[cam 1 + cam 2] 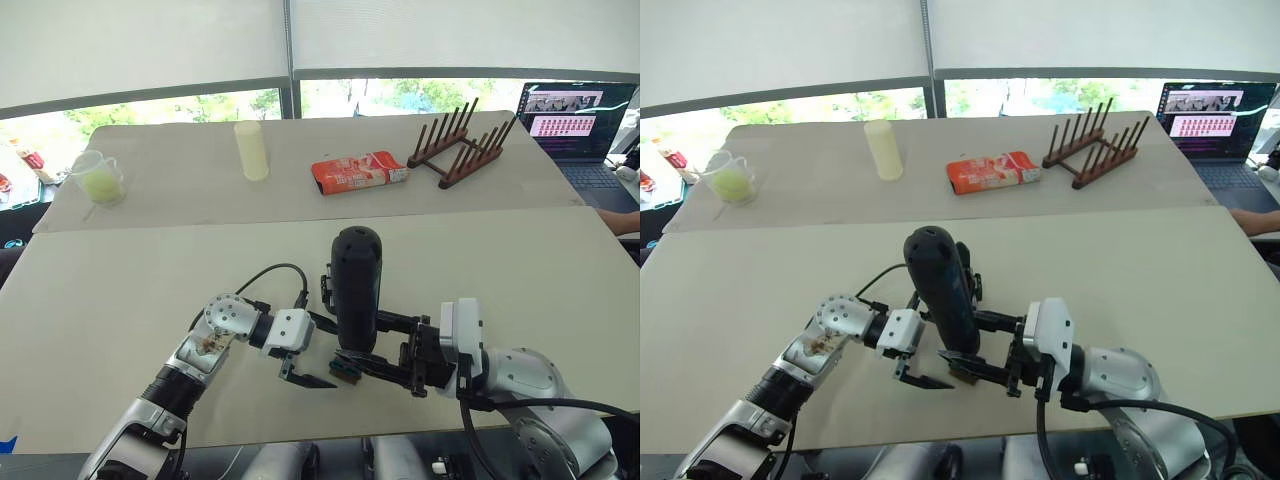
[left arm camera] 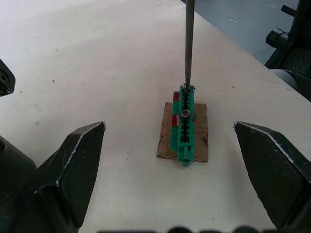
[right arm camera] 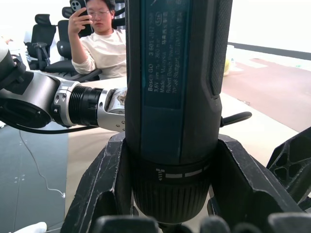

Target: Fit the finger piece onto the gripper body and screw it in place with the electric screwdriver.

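Left wrist view: the left gripper (image 2: 170, 160) has its fingers (image 2: 80, 160) spread wide apart, and between and just beyond them a small green block (image 2: 185, 124) lies on a cardboard scrap (image 2: 167, 141). The electric screwdriver (image 1: 356, 285), upright and clamped in the right gripper (image 1: 385, 370), sets its bit (image 2: 188, 43) on the block's far end.

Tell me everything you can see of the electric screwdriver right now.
The electric screwdriver is a thick, dark navy-black cylinder with a rounded top, printed lettering on its side and a ribbed collar lower down. It stands nearly upright, clamped between the fingers of the right gripper. Its thin metal bit points down, the tip resting on a small green block lying on brown card on the table.
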You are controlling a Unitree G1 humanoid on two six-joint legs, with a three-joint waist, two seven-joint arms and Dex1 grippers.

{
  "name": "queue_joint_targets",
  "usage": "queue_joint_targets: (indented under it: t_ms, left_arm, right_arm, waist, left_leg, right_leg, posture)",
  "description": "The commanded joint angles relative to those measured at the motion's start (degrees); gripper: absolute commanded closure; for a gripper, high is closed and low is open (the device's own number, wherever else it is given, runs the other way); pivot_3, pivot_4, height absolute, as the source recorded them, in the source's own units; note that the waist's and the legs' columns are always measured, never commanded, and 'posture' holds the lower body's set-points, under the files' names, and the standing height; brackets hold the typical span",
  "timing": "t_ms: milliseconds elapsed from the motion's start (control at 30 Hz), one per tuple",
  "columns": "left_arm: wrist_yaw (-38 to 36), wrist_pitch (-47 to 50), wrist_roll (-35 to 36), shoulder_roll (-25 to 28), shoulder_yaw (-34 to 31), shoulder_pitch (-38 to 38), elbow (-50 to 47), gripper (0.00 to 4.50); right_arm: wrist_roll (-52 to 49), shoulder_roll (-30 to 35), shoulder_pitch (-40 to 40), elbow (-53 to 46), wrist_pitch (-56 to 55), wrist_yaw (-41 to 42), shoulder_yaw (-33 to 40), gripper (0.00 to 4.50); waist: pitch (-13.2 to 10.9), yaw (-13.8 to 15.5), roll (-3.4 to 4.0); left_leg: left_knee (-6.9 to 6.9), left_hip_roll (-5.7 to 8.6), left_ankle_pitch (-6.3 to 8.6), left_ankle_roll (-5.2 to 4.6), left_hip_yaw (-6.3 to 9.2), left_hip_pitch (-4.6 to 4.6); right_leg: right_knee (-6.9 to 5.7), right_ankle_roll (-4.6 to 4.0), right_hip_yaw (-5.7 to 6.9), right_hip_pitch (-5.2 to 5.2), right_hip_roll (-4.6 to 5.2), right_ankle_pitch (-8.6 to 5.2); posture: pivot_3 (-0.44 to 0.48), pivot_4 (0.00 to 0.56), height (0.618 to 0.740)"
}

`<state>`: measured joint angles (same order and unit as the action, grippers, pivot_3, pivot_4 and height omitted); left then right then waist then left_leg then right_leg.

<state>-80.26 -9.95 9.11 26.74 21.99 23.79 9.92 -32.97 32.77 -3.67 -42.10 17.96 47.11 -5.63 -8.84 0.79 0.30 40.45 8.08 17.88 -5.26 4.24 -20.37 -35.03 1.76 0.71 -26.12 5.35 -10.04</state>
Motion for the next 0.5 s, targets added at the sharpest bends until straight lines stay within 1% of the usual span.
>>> queue_joint_targets:
  t_ms: [33, 367, 500]
  left_arm:
    - [-0.2, -1.3, 0.3, -0.1, -0.2, 0.7, 0.0, 0.00]
    - [0.1, -1.5, 0.3, -0.4, -0.1, 0.9, 0.1, 0.00]
    - [0.2, -1.3, 0.3, -0.3, -0.2, 0.7, -0.3, 0.00]
  right_arm:
    - [-2.4, -0.1, 0.5, -3.5, -0.5, -0.7, 1.5, 2.60]
    - [-3.6, -0.2, 2.1, -3.6, 0.5, -1.1, 0.0, 2.60]
    - [-4.3, 0.3, 1.1, -4.0, 1.4, -0.9, -0.3, 2.60]
  waist:
    - [0.0, 0.0, 0.00]
    - [0.0, 0.0, 0.00]
    - [0.0, 0.0, 0.00]
  left_leg:
    - [0.00, 0.00, 0.00, 0.00, 0.00, 0.00]
    - [0.00, 0.00, 0.00, 0.00, 0.00, 0.00]
    - [0.00, 0.00, 0.00, 0.00, 0.00, 0.00]
  right_leg:
    - [0.00, 0.00, 0.00, 0.00, 0.00, 0.00]
    - [0.00, 0.00, 0.00, 0.00, 0.00, 0.00]
    - [0.01, 0.00, 0.00, 0.00, 0.01, 0.00]
  posture:
    - [0.000, 0.150, 0.740]
    - [0.000, 0.150, 0.740]
    - [0.000, 0.150, 0.740]
